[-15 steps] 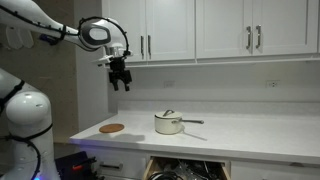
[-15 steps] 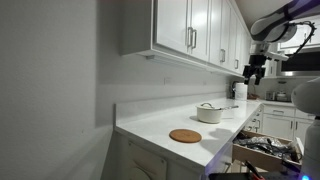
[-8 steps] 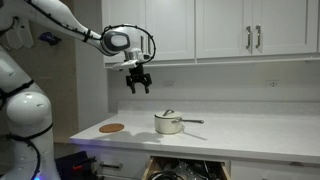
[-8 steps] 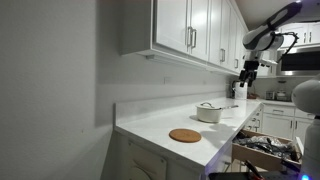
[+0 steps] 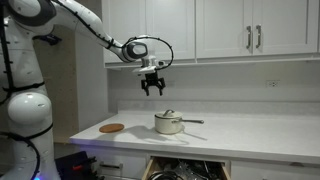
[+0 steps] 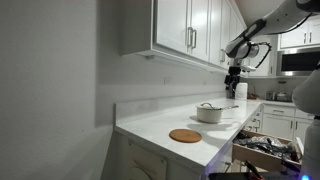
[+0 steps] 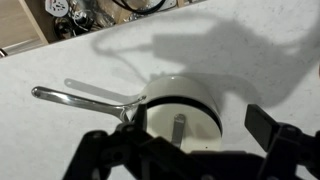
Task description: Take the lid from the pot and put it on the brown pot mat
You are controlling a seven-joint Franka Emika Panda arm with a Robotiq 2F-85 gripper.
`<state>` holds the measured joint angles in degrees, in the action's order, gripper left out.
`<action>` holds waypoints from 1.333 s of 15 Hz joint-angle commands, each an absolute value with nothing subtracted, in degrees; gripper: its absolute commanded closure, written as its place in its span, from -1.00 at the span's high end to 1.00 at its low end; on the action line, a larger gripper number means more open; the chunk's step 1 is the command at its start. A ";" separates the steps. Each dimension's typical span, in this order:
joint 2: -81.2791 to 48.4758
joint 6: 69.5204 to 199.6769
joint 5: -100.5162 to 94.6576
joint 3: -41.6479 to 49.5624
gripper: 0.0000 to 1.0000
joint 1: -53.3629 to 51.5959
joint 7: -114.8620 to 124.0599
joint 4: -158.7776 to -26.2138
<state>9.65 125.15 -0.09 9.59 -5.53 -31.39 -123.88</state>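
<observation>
Hand point(image 5: 152, 90) up in the air over the worktop point(image 5: 255, 132), fingers point(image 7: 100, 150) spread wide apart, clamped on nothing. In an exterior view, above the pot point(image 5: 168, 126) and slightly to its left, well clear of it, below the bottom edge of the white wall cabinets point(image 5: 220, 25). From the wrist view, two dark fingers at the bottom edge of the picture, with the pot down below between them.

Lid point(image 5: 167, 116) seated on the pot, closing it, arched metal handle upward. Pot upright on the white worktop, its long thin metal handle point(image 5: 190, 121) straight out to the right in that exterior view.

Brown pot mat point(image 5: 112, 128) flat on the worktop, left of the pot and well apart from it, close to the left end of the worktop.

Under the worktop's near edge, a drawer point(image 5: 185, 170) pulled open, black cables and clear plastic bags inside.
</observation>
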 commanded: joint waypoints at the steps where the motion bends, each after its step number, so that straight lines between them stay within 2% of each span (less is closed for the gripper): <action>1: 1.53 125.60 1.79 7.23 1.00 -3.85 -32.67 -115.60; 20: -19.08 130.07 1.66 -1.89 1.00 0.95 -30.40 -98.16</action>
